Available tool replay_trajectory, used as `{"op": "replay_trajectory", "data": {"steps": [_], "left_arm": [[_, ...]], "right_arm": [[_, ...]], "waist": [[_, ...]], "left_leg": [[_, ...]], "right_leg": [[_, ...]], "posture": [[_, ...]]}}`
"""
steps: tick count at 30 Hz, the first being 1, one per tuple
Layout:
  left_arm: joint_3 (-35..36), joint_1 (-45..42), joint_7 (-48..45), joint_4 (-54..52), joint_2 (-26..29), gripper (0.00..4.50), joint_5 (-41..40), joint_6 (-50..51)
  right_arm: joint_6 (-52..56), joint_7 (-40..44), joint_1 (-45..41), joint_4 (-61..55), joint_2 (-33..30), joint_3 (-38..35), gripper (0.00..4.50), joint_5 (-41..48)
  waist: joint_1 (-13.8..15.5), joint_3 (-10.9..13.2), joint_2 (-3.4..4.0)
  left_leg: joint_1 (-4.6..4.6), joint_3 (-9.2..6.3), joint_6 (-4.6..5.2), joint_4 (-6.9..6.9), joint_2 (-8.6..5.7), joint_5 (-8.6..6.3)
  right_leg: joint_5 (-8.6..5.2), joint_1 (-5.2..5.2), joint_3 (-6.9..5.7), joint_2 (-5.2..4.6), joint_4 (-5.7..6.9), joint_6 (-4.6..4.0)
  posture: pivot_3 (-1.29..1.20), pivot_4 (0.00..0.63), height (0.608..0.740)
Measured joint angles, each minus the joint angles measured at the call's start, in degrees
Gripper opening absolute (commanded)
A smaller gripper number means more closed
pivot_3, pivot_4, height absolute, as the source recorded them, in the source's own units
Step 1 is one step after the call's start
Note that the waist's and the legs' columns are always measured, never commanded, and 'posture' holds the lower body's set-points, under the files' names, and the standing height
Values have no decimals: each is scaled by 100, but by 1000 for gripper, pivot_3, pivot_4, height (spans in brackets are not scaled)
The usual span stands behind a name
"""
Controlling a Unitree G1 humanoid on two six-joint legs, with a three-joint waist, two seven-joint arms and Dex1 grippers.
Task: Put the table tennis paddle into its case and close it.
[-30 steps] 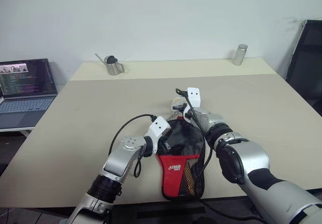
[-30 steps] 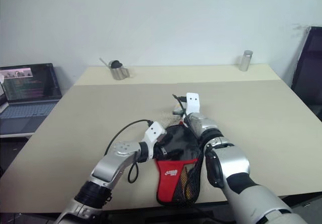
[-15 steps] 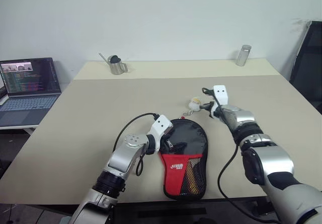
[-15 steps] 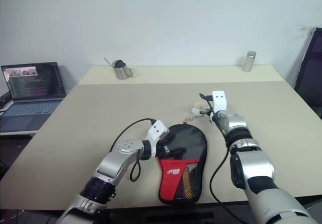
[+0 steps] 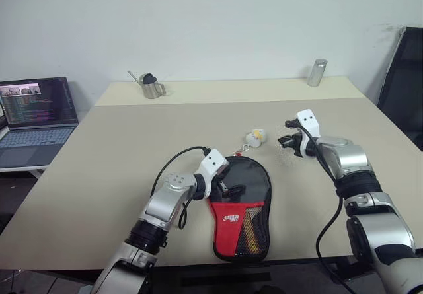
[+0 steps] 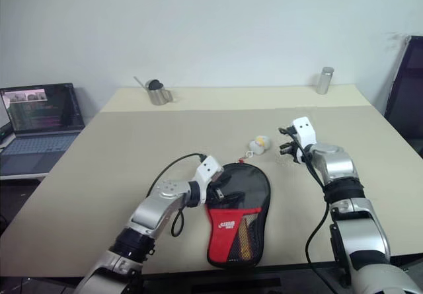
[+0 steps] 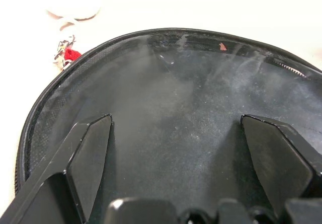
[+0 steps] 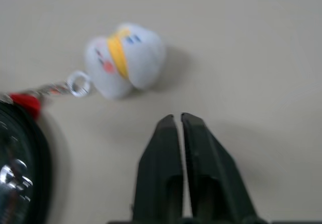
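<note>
I see the paddle-shaped black-and-red zip case [image 5: 240, 205] lying closed at the table's near edge, long axis near-far — my left gripper [image 5: 221, 187], fingers spread, is on it; right gripper [image 5: 288, 143] nearly shut, empty.

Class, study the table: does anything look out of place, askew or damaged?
Nothing looks damaged or spilled. The case lies flat on the table, its small plush charm trailing from the top edge on a short chain. A metal jug and canister stand upright.
</note>
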Motion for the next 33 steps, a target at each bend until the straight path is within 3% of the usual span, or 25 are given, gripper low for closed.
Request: {"op": "replay_trajectory", "data": {"steps": [8,10,19,29,33], "left_arm": [[0,-32,5,46,-14,4500,33,-32],[1,-20,8,23,-2,4500,44,-32],[7,109,114,-181,28,4500,74,24],[20,242,240,-417,49,4500,76,132],[20,254,260,-456,56,4500,74,170]], "right_arm": [[-565,-793,-709,915,1020,-135,4071,-7],[-760,-1018,-758,1227,1243,-124,4420,-55],[-1860,-2785,-1236,2901,1625,-182,4420,-421],[-2253,-3149,-1311,3395,1863,-251,4420,-526],[-2267,-3254,-1314,3434,1966,-262,3517,-550]], "waist": [[11,0,0],[9,0,0],[3,-1,2],[-30,-2,2],[-40,-2,3]], "left_leg": [[-2,-4,-2,0,-1,1],[-2,-3,-2,0,-2,1],[-1,-4,-3,0,-2,2],[-1,-3,-3,-1,-1,2],[-1,-3,-3,-1,-1,2]], "right_leg": [[0,-1,-1,-1,-5,0],[0,-1,1,-3,-5,0],[0,-2,2,-4,-4,-1],[0,-2,3,-3,-1,-1],[0,-2,3,-3,-1,0]], "posture": [[0,150,740],[0,150,740],[0,150,740],[0,150,740],[0,150,740]]}}
